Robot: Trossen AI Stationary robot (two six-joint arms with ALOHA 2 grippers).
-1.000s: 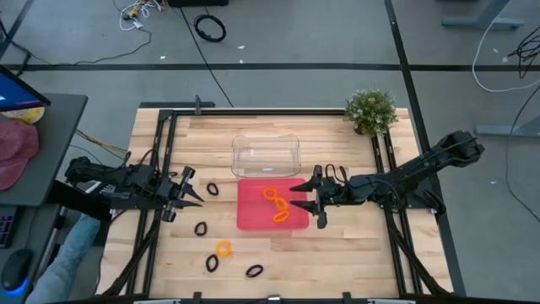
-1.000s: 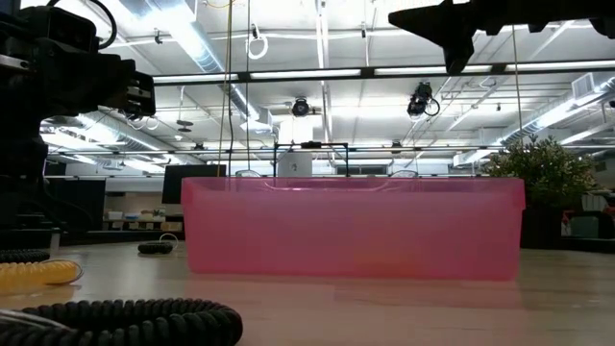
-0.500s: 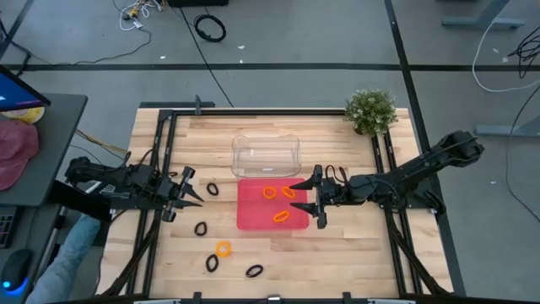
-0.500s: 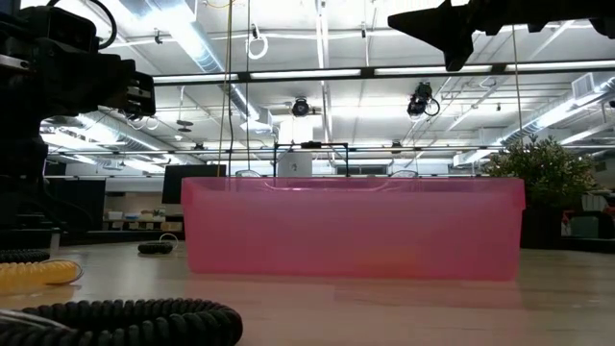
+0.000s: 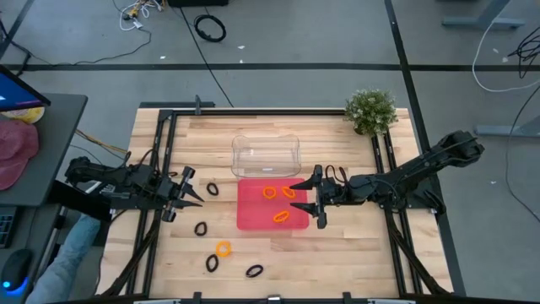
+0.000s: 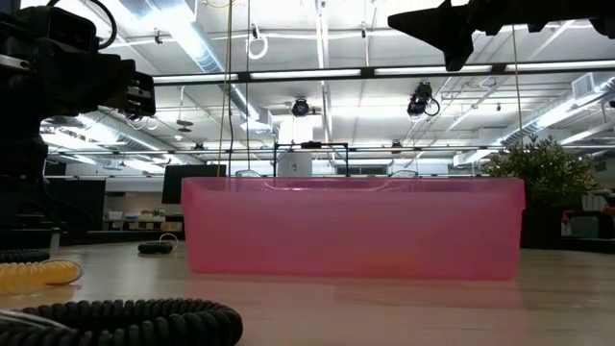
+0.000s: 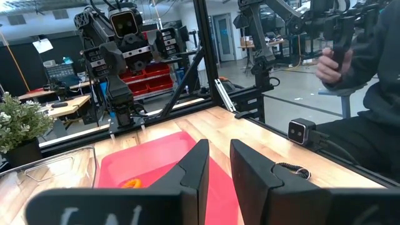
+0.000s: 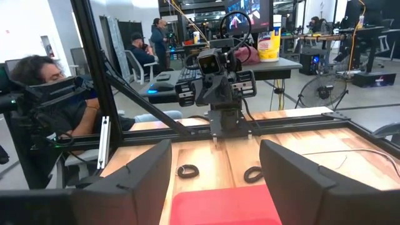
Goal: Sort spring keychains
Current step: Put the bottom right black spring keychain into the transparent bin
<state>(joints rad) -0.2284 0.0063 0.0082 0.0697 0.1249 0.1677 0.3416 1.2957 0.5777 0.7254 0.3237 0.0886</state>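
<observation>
Three orange spring keychains [image 5: 278,201] inside the red tray [image 5: 251,216]: two side by side near the tray's far edge, one closer to its near edge. A fourth orange keychain [image 5: 223,249] loose on the wooden table [image 5: 337,253], nearer the front edge and left of the tray. Four black keychains on the bare wood, three left of the tray and one in front of it: one [image 5: 213,190] just off its far-left corner, one [image 5: 201,228] beside its near-left corner, one [image 5: 212,263] touching or nearly touching the loose orange loop, one [image 5: 254,271] close to the front edge. None of them in the clear container [image 5: 267,154] behind the tray.

Right gripper [image 5: 309,200] poised over the tray's right edge, fingers spread wide apart, nothing between them. In the right wrist view, those fingers [image 8: 145,175] far apart above the red tray, two black loops visible on the wood beyond.

Left gripper [image 5: 192,193] raised by the table's left side, near the black loop at the tray's far-left corner, fingers [image 7: 197,167] drawn close with a narrow gap and holding nothing.

Small potted plant [image 5: 370,111] at the table's far-right corner. A seated person [image 8: 37,94] beyond the table's left side.
</observation>
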